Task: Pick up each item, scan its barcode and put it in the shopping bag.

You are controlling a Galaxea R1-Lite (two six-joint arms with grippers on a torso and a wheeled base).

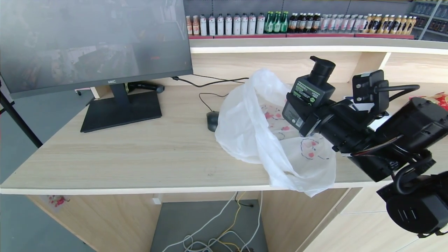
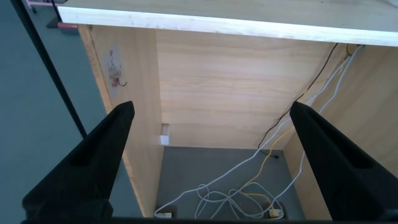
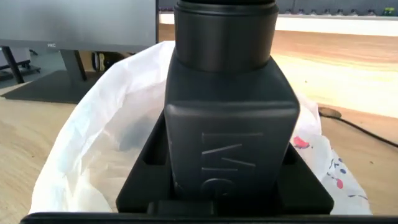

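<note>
**Dark bottle (image 1: 309, 92) held at the open shopping bag (image 1: 245, 129)**

The right gripper (image 1: 303, 120) has its fingers clamped on the lower body of the black-capped bottle. It holds the bottle tilted at the mouth of the white bag, which lies open on the wooden counter (image 1: 140, 154). The left gripper (image 2: 211, 158) has its fingers spread wide and holds nothing, below the counter's front edge. A mouse (image 1: 212, 120) sits just beside the bag.

A pale wood tabletop (image 1: 140, 154) carries a monitor (image 1: 94, 42) on its black stand at the back left corner, with a dark scanner (image 1: 147, 85) lying behind it. A wired mouse (image 1: 212, 120) sits mid-table, touching a white shopping bag (image 1: 252, 133) that droops over the front edge.
</note>
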